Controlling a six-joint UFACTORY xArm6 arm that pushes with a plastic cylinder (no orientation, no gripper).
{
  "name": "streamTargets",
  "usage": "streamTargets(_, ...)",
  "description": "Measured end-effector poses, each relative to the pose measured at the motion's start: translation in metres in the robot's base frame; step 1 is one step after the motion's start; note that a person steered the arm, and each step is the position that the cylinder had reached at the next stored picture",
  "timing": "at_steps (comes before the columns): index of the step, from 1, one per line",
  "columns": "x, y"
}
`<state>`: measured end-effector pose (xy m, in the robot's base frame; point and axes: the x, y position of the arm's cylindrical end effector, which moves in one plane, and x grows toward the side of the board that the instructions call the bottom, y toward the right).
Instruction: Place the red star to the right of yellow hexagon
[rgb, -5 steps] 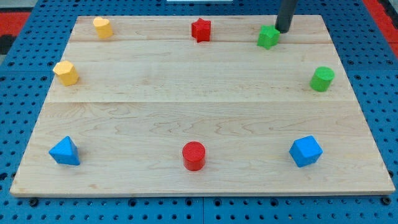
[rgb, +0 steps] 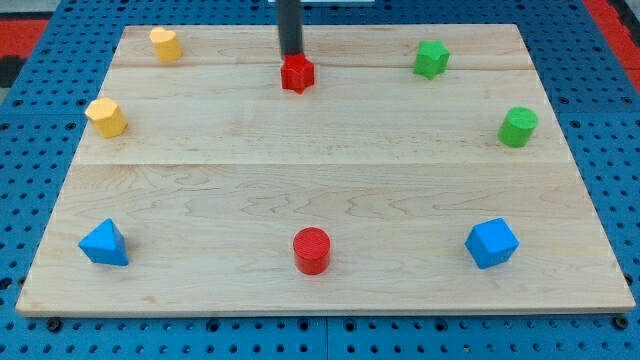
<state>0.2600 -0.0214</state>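
near the counter (rgb: 320, 290)'s bottom edge sat a red cylinder (rgb: 311, 250). bare wood lay open across the middle. the yellow hexagon (rgb: 105, 117) sat by the left edge. far up, the red star (rgb: 297, 73) touched my tip (rgb: 291, 55) just behind it; the rod carried no gripper.

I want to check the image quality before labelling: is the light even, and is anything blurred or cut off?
Camera view: light is soft and even, with only faint shadows under the blocks and no strong glare on the board. The red star and the yellow hexagon look sharp. The rod is cut off by the view's top; my tip sits just above the red star.
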Motion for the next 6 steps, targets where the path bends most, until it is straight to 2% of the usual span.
streamTargets(1,0.040,0.010)
streamTargets(2,0.109,-0.005)
streamTargets(3,0.105,-0.017)
streamTargets(5,0.047,0.005)
streamTargets(6,0.047,-0.045)
